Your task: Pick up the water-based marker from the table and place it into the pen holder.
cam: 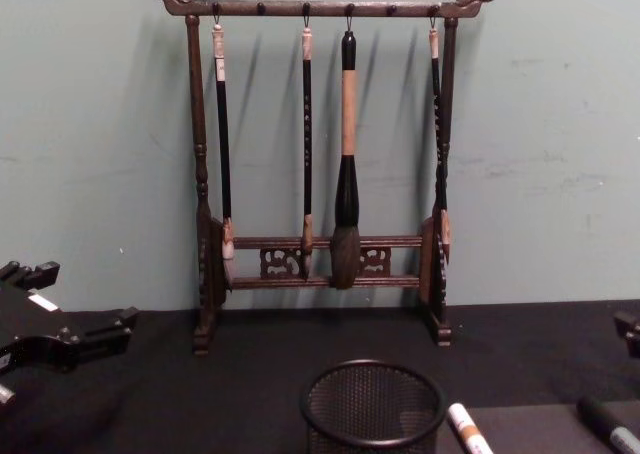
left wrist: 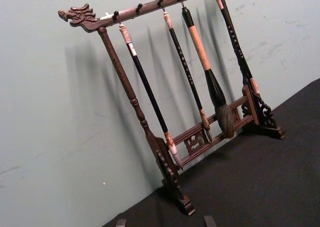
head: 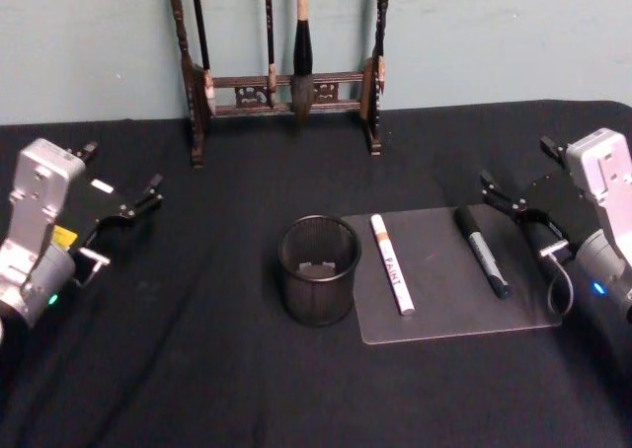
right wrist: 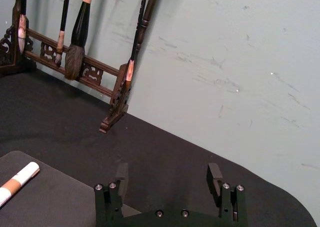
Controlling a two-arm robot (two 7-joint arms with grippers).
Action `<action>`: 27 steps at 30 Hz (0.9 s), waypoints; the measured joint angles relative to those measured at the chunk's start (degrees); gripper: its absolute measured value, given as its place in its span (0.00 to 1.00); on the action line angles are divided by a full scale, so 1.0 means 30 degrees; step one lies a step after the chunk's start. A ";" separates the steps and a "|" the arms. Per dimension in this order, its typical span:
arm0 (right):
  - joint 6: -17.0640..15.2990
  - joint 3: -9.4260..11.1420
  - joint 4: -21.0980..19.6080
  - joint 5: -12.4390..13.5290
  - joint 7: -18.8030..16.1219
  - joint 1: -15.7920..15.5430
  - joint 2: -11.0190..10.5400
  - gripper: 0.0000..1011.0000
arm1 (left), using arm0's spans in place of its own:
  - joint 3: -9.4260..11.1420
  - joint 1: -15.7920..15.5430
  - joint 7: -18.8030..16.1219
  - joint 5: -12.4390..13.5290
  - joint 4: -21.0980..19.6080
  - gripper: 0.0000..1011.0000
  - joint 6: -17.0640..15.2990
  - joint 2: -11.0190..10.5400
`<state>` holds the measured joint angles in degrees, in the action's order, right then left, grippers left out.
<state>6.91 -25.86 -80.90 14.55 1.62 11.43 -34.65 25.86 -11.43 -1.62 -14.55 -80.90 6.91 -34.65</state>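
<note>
Black mesh pen holder (head: pixel 318 292) upright, white marker (head: pixel 392 277) flat just beside

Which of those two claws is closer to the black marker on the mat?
Right. The right gripper sits just beside the black marker; the left gripper is far off, past the pen holder.

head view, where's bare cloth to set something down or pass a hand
Free: black cloth between left end effector and pen holder; strip between brush rack and holder. Crowded: grey mat beside right end effector, holding white marker and black marker.
</note>
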 joint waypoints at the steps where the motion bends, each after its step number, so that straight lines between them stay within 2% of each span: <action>1: -0.0001 0.0000 0.0000 0.0000 0.0000 0.0001 0.0001 0.99 | 0.0000 0.0001 0.0001 0.0001 0.0000 0.99 0.0000 0.0000; 27: 0.0000 0.0000 0.0000 0.0000 0.0000 0.0001 0.0000 0.99 | -0.0001 0.0001 0.0001 0.0001 0.0000 0.99 0.0000 0.0001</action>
<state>6.91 -25.86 -80.90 14.55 1.62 11.43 -34.65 25.86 -11.43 -1.62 -14.55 -80.90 6.91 -34.64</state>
